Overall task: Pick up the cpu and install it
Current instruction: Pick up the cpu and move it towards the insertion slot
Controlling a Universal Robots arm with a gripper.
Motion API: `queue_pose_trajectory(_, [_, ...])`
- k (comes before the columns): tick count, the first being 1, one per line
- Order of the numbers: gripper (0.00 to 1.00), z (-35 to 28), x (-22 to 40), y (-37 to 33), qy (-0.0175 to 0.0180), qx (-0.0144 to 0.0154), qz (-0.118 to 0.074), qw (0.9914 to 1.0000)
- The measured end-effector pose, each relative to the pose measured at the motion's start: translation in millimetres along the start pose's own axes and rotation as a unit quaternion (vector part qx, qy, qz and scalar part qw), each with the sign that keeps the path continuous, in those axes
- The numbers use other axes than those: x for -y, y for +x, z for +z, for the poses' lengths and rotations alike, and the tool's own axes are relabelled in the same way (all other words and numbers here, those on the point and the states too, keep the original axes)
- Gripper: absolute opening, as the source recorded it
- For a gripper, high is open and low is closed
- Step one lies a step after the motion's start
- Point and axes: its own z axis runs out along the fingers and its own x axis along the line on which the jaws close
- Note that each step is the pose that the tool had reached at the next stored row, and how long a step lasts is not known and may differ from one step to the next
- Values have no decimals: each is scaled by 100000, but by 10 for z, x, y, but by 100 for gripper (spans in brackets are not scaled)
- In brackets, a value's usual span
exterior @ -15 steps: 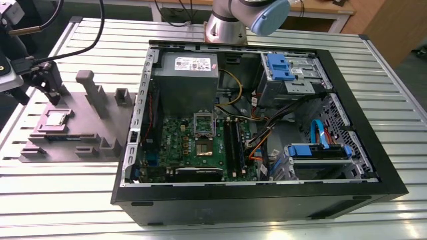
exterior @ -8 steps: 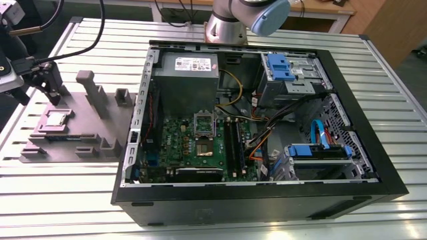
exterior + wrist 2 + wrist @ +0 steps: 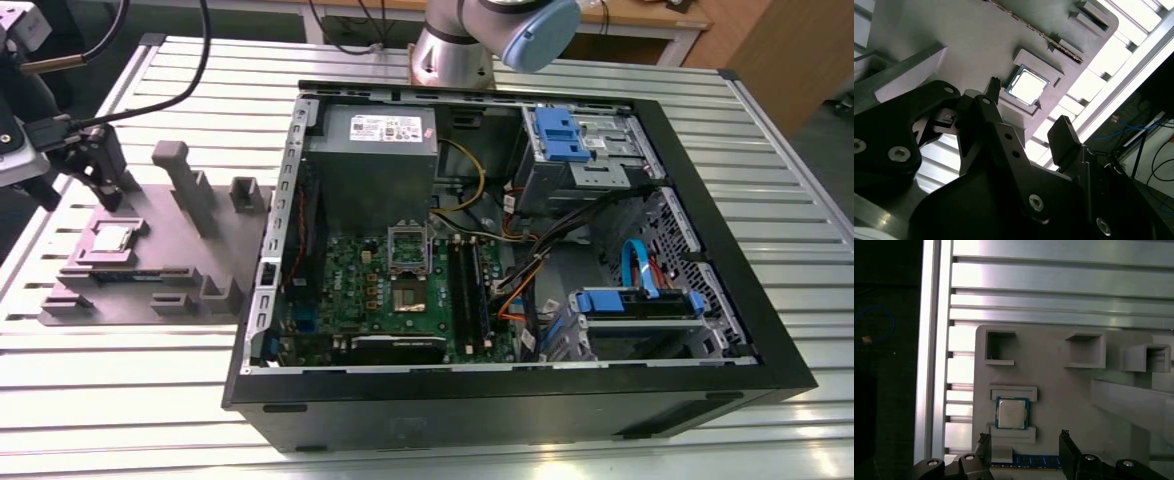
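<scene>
The cpu (image 3: 114, 238), a small silver square chip, lies flat in a raised pocket of the grey fixture plate (image 3: 147, 295) at the exterior view's left. Both wrist views show the cpu (image 3: 1012, 413) (image 3: 1027, 86) in its pocket, untouched. My gripper (image 3: 74, 172) hovers above and just behind the cpu. It is open (image 3: 1026, 449), its two black fingers (image 3: 1068, 452) spread wider than the chip, with nothing between them (image 3: 1029, 112). The motherboard socket (image 3: 407, 250) sits inside the open computer case (image 3: 747, 330).
The fixture plate (image 3: 1069, 390) carries several upright blocks (image 3: 180, 170) and square pockets (image 3: 1000, 347). A memory stick with a blue edge (image 3: 1036, 460) lies beside the cpu pocket. In the case are a grey power supply (image 3: 374, 150), blue drive brackets (image 3: 561, 135) and loose cables (image 3: 534, 250). The slatted metal table (image 3: 120, 400) ends close to the fixture.
</scene>
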Motion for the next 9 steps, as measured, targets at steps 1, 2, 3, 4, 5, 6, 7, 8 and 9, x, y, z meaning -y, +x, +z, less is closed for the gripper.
queue_pose_trajectory(1, [65,18,-7,1,0,0,60,100000])
queue_pose_trajectory(2, [65,37,-15,2,5,-3,146,100000])
queue_pose_trajectory(3, [65,55,-19,7,3,2,197,100000])
queue_pose_trajectory(4, [65,73,-22,14,0,6,227,100000])
queue_pose_trajectory(5, [65,91,-25,20,1,5,244,100000])
queue_pose_trajectory(6, [65,108,-27,28,5,1,266,100000])
queue_pose_trajectory(7, [65,126,-27,37,10,-5,280,100000])
queue_pose_trajectory(8, [65,144,-28,48,8,-2,282,100000])
queue_pose_trajectory(9, [65,162,-28,57,8,0,283,100000])
